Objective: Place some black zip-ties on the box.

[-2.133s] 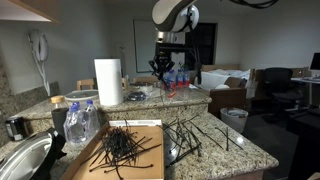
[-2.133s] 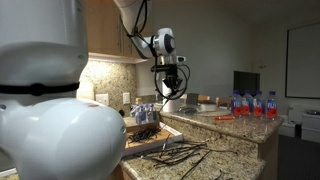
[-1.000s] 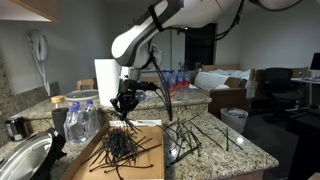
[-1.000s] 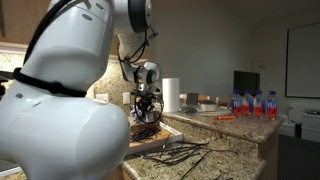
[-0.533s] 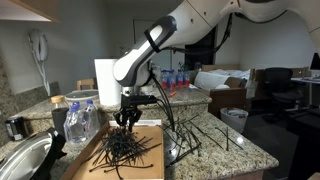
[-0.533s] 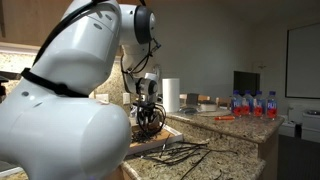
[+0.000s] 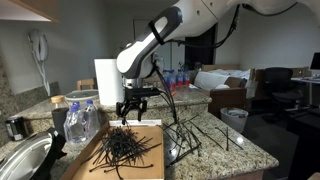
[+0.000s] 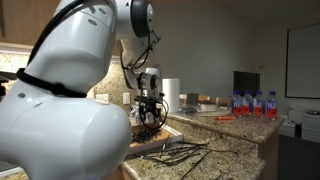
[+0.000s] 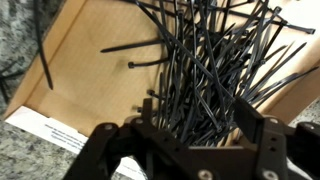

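Note:
A pile of black zip-ties lies on the flat cardboard box on the granite counter. My gripper hangs open just above the far end of that pile. In the wrist view the box fills the picture and the zip-ties spread across it. My gripper stands wide, one of its fingers on each side of the heap below, gripping nothing. In an exterior view the gripper hovers over the box.
More loose zip-ties lie on the counter beside the box. A paper towel roll, wrapped water bottles and a metal bowl stand nearby. A white label is on the box edge.
The gripper came down onto the pile and opened. The ties now rest on the box.

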